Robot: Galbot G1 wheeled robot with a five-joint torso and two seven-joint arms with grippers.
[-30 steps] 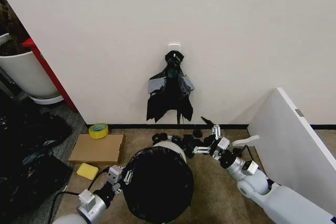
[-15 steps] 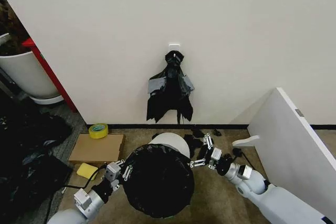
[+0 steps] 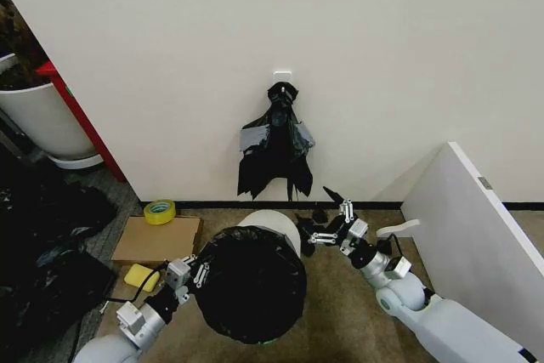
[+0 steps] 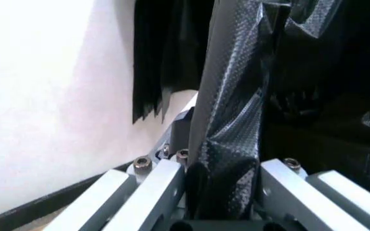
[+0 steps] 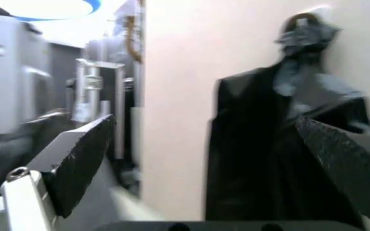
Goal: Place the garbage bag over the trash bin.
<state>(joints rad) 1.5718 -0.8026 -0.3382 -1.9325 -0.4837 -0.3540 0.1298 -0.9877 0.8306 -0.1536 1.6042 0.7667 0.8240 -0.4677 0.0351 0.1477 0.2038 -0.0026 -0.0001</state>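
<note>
Garbage bag: lying glossy and black over the mouth of the trash bin, whose cream rim is showing bare on the wall side.
Left claw: sitting at the bag's left edge; in the left wrist view its fingers are pinching a fold of the bag between them.
Right claw: hovering spread open, holding nothing, just off the bin's right rim near small black scraps on the floor.
Room: a white board is closing in on the right, a cardboard sheet on the left.
Wall: a knotted bunch of black bags is hanging behind; the right wrist view is blurring it.
</note>
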